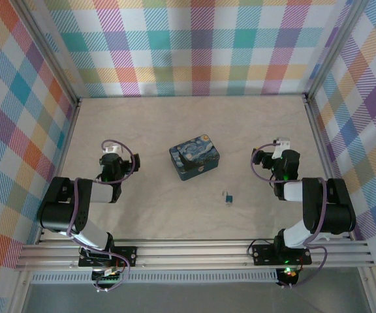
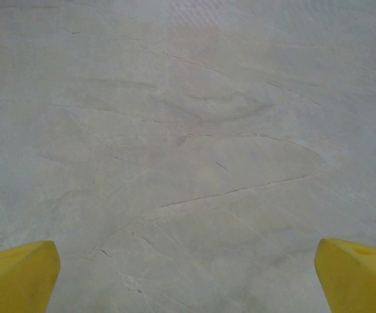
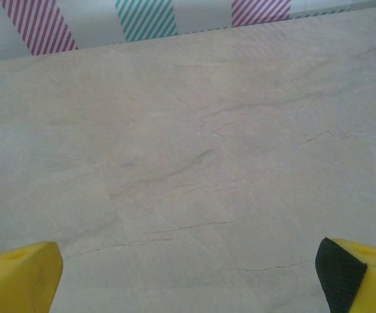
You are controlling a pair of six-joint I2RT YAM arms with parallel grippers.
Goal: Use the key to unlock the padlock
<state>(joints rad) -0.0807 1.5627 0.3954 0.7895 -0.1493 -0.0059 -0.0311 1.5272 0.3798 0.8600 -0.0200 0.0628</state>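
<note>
No legible text, label, brand, number or sign anywhere; the tin [image 1: 194,158] carries a swirling night-sky print without lettering that can be made out, and the padlock [image 1: 228,196] is too small to read any marking.

Your count: four things, three kinds.
You have one rectangular Starry-Night-printed tin box [image 1: 194,162] mid-table, one tiny teal-blue padlock with silvery shackle [image 1: 228,196] to its near right, and two black-and-white robot arms: the left arm [image 1: 77,208] and the right arm [image 1: 318,212].
</note>
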